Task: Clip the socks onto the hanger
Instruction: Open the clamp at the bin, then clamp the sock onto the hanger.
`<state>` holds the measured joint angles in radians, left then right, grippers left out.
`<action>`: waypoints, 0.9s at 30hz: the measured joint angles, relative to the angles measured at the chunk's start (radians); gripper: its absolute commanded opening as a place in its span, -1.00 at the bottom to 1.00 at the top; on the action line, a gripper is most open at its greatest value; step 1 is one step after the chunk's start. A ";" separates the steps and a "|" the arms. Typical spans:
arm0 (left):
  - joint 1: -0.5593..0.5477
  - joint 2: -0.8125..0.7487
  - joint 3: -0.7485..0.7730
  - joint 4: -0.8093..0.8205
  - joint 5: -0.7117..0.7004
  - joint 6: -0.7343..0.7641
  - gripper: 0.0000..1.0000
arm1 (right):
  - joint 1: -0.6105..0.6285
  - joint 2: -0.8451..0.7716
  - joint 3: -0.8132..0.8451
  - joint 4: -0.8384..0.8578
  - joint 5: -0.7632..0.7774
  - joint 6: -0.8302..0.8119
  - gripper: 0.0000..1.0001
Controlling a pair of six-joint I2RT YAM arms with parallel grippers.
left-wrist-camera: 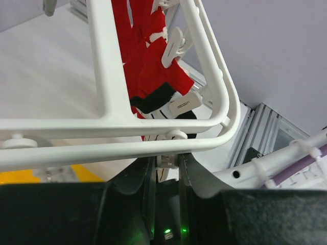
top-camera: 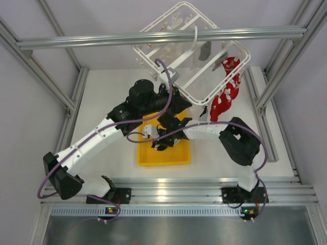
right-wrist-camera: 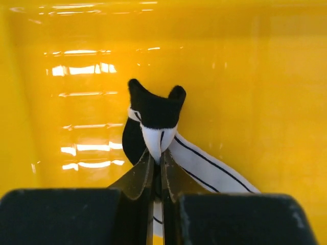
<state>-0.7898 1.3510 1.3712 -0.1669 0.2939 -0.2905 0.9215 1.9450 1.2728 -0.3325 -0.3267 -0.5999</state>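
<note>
- Above the far part of the white table: white plastic drying hanger, a rectangular frame with cross bars, tilted and partly crossed by a grey aluminium beam in the top view.
- Along the right side of the drying hanger: red socks with white markings, clipped on and dangling past the frame's edge.
- Beside the red fabric, in the left wrist view: a scrap of black and white sock under a white peg, too little showing to tell more.
- At the near rail of the frame, reaching up from below: left gripper, fingers clenched narrowly on a small white clip that hangs just under that rail.
- Below the frame, on the middle of the table: yellow rectangular tray, with the right arm's wrist lowered into it.
- Down inside the tray: right gripper, fingers pinched tight on a striped sock, white with thin black stripes and a black toe.
- At the pinch: fabric bunched upward, black toe standing just beyond the fingertips, striped white length trailing off to the right across the glossy yellow floor.
- Between the two grippers: well apart, one up at the frame, the other low in the tray.
</note>
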 measured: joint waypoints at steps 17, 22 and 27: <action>0.011 0.000 0.000 -0.003 0.019 -0.064 -1.00 | 0.093 -0.692 -0.403 0.265 0.133 0.243 -1.00; 0.016 0.000 0.000 -0.002 0.034 -0.096 -1.00 | 0.109 -0.917 -0.473 0.328 0.280 0.377 -1.00; 0.024 0.000 0.000 -0.001 0.055 -0.111 -1.00 | 0.106 -1.012 -0.500 0.303 0.450 0.455 -1.00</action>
<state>-0.7654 1.3510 1.3712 -0.1677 0.3489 -0.4011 1.0279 0.9333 0.7731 -0.0296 0.1234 -0.1452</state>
